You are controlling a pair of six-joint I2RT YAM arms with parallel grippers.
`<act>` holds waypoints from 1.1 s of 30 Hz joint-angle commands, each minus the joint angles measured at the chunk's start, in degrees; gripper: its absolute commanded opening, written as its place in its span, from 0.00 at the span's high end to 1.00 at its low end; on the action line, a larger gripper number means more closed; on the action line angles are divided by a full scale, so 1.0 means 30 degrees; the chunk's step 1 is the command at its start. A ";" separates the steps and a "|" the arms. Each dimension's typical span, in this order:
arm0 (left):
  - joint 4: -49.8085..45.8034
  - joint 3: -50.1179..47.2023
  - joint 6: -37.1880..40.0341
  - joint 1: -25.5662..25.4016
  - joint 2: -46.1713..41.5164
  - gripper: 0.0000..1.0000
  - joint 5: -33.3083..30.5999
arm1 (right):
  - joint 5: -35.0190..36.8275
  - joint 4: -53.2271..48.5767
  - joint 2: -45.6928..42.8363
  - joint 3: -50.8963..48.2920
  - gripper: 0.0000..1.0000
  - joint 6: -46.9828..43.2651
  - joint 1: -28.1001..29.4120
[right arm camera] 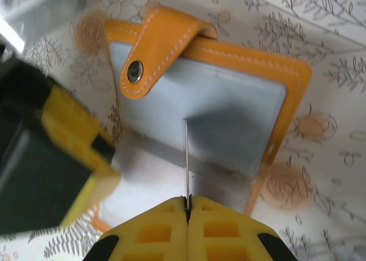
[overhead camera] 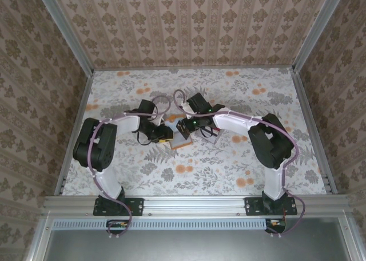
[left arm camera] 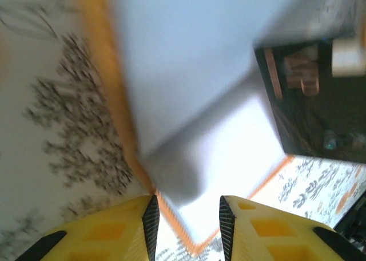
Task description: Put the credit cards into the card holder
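The card holder [right arm camera: 229, 101] lies open on the flowered table, orange outside and grey inside, its snap strap [right arm camera: 154, 49] folded over the top edge. My right gripper [right arm camera: 186, 201] is shut on a thin credit card [right arm camera: 185, 152], seen edge-on, whose far end meets the lip of the grey pocket. My left gripper [left arm camera: 186, 215] stands open astride the holder's near corner [left arm camera: 197, 246], its fingers [right arm camera: 63, 158] resting at the holder's left side. In the top view both grippers meet over the card holder [overhead camera: 180, 141]. A dark glossy rectangle [left arm camera: 320, 106] stands over the grey inside; I cannot tell whether it is the card's face.
A grey object with a bit of red [overhead camera: 213, 136] lies partly under the right arm. Patterned walls [overhead camera: 194, 26] close the table in at the back and both sides. Bare tabletop [overhead camera: 189, 172] stretches between the holder and the arm bases.
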 commanded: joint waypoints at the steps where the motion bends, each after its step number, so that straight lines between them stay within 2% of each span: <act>1: 0.0584 -0.0845 -0.1147 -0.0894 -0.0928 0.64 -0.0496 | -0.0251 0.0073 0.0895 0.1271 1.00 -0.0272 -0.0114; 8: 0.3493 -0.2258 -0.3708 -0.3153 -0.1334 0.64 -0.1214 | -0.2348 -0.0716 0.2307 0.2844 1.00 -0.0701 -0.0056; 12: 0.3899 -0.2248 -0.4151 -0.3300 -0.1446 0.64 -0.1302 | -0.2356 -0.1064 0.1942 0.2549 1.00 -0.0887 -0.0078; 16: 0.2596 -0.2017 -0.3753 -0.2322 -0.3211 0.64 -0.1831 | -0.2175 -0.1102 0.0745 0.1736 1.00 -0.0894 -0.0389; 22: 0.0348 -0.1026 -0.2945 0.0799 -0.5771 0.63 -0.1701 | -0.1763 -0.1371 0.0471 0.1262 1.00 -0.0850 -0.0487; 25: -0.0457 -0.0176 -0.2256 0.1780 -0.5984 0.63 -0.1951 | -0.1378 -0.1391 0.0136 0.0876 1.00 -0.0753 -0.0575; 29: -0.0795 0.1200 -0.1834 0.1770 -0.4978 0.63 -0.1747 | -0.1129 -0.1621 -0.0399 0.0554 1.00 -0.0547 -0.0728; 33: -0.1794 0.3051 -0.0934 0.0961 -0.3343 0.63 -0.1621 | -0.0925 -0.1795 -0.0491 0.0608 1.00 -0.0241 -0.0874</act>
